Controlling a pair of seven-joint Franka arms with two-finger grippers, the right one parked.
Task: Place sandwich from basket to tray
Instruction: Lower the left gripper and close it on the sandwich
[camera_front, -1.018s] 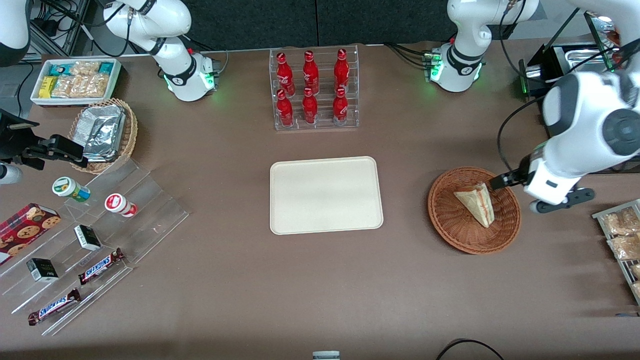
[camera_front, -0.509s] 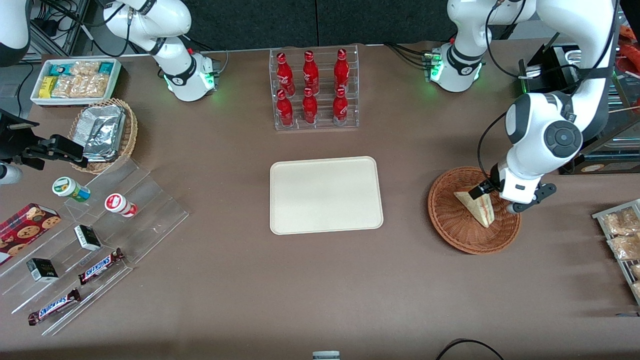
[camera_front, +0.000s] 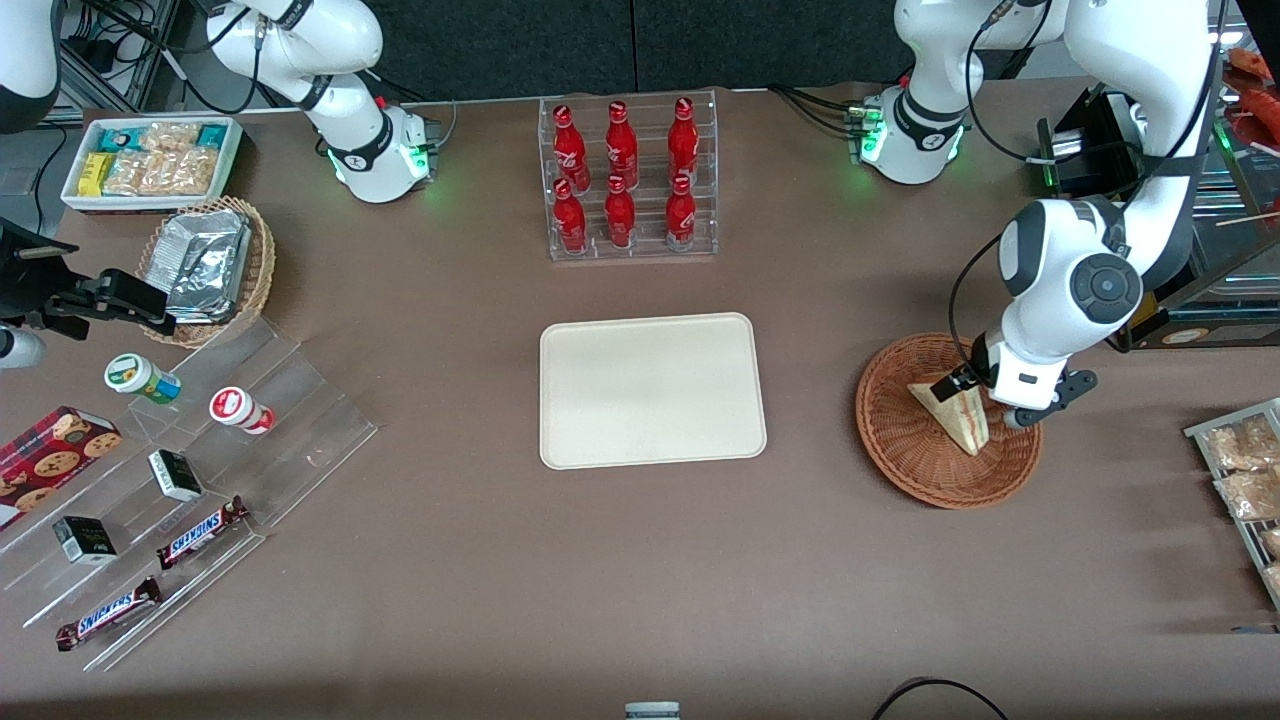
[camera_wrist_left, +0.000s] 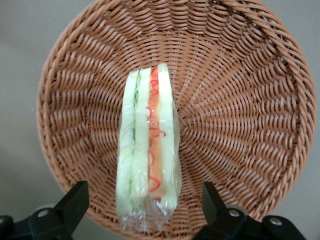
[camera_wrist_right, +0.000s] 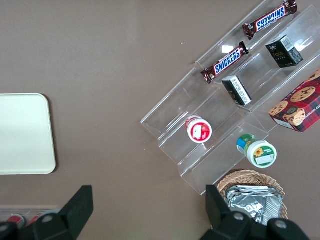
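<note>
Over the basket (camera_front: 948, 420) my tool (camera_wrist_left: 145, 202) hangs wide open astride the sandwich (camera_wrist_left: 147, 150), gripping nothing: next I lower, close, then carry to the tray (camera_front: 652, 390).

Robot lab staged as snack shop — brown table (camera_front: 480, 560), acrylic racks: cola bottles (camera_front: 625, 170), Snickers bars (camera_front: 200, 531).

A: bg?
B: One big table (camera_front: 640, 560), matte brown top, fills nearly the whole front view.
A: Walls?
B: Dark panel (camera_front: 500, 40) along the table edge farthest from the front cam, w/ a vertical seam in it.
A: Anything else?
B: Metal frame w/ black cables (camera_front: 110, 50) off the table at the parked arm's end. Floor can't tell.
A: Light?
B: Even, overhead, soft shadows. No windows in view.
</note>
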